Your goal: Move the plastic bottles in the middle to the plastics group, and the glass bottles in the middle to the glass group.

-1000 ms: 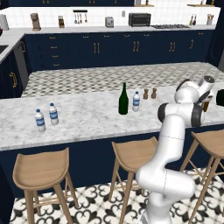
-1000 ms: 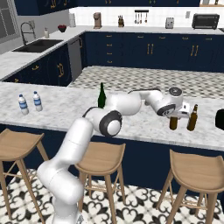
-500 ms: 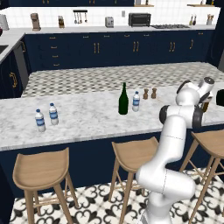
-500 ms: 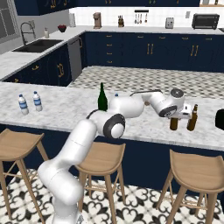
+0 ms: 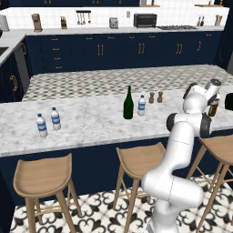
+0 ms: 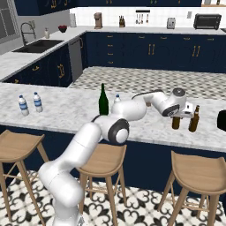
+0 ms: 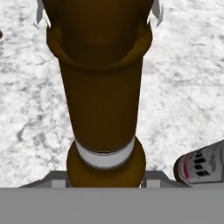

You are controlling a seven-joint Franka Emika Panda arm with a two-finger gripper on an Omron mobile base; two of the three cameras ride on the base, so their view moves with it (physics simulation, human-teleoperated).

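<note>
My gripper [image 6: 176,115] is shut on a slim brown beer bottle [image 6: 176,122] over the right end of the marble counter. That bottle [image 7: 103,87] runs up the hand view between my fingers. A second brown beer bottle [image 6: 194,119], the glass group, stands just to its right. In the left base view the gripper [image 5: 212,103] holds the bottle [image 5: 213,109] at the far right. Mid-counter stand the tall green wine bottle [image 5: 129,104] and a small clear water bottle [image 5: 141,105]. The plastics group, two matching water bottles [image 5: 41,125] [image 5: 55,118], stands at the left.
Two tiny brown shakers [image 5: 152,98] [image 5: 159,97] stand behind the water bottle. A black object [image 6: 222,120] sits at the counter's right end. The second beer bottle's pale label with dark and red markings [image 7: 199,166] shows beside the held bottle. Wooden stools [image 5: 136,159] line the counter's front.
</note>
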